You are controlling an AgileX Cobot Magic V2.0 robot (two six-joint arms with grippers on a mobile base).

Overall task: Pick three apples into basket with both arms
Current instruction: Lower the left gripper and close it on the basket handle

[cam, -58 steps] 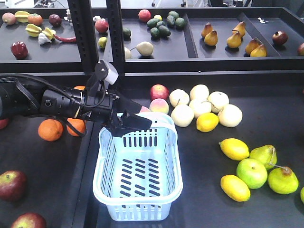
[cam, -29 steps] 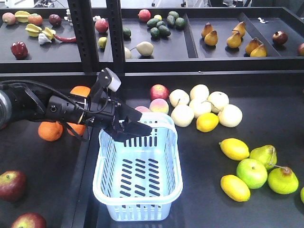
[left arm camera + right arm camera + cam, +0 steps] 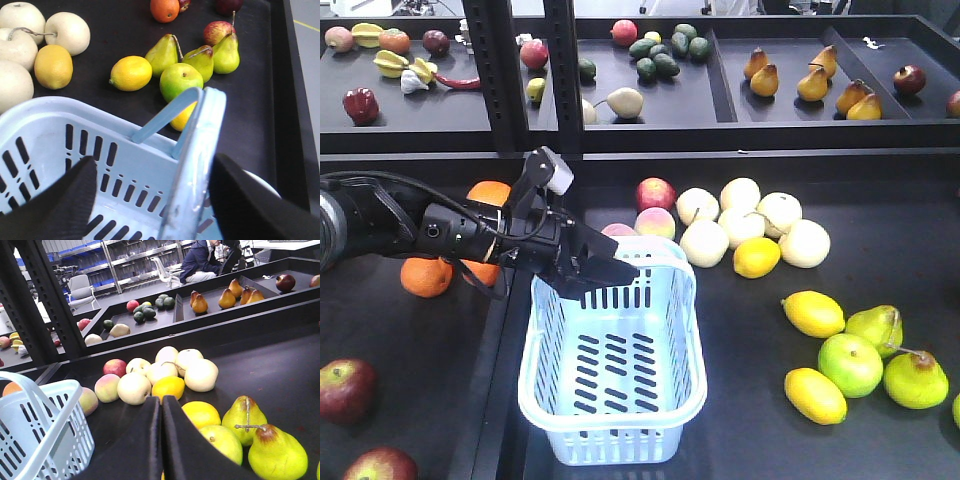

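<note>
The left tool (image 3: 152, 200) straddled the far rim of the empty basket (image 3: 610, 445), fingers spread, not yet pinching. It would do best to close squarely on the rim, then drag the basket low toward the dark apples (image 3: 345, 390), well apart on the tabletop. The right tool (image 3: 161, 440) was pressed together.

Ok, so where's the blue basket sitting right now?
Front view, lower centre: the basket sits on the dark table, the open left gripper straddling its far rim, with a lemon to its right and oranges to its left.
</note>
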